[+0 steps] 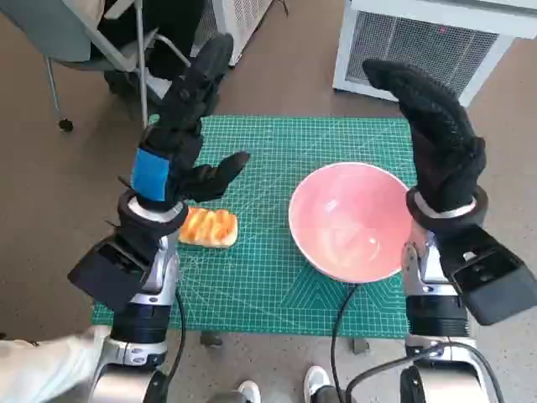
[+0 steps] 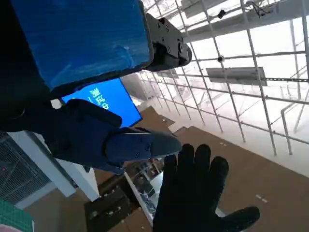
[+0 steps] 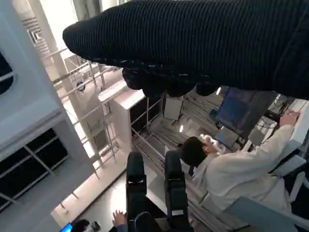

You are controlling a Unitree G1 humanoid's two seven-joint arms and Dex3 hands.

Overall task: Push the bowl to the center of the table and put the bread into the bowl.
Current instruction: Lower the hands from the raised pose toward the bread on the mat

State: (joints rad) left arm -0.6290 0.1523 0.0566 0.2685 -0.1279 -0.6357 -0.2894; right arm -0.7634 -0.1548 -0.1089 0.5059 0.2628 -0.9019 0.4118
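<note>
Both hands, left (image 1: 186, 126) and right (image 1: 436, 138), raised, empty, fingers apart. Bowl (image 1: 352, 220) looks rigid, slick: push rim. Bread (image 1: 210, 227) soft, light: pinch gently across its middle.

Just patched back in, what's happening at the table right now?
Both hands are raised above the table and hold nothing. The left hand hangs over the green mat above the bread, fingers spread. The right hand is up beside the pink bowl, which sits on the right part of the mat, empty. The bread lies on the mat to the bowl's left, apart from it.
</note>
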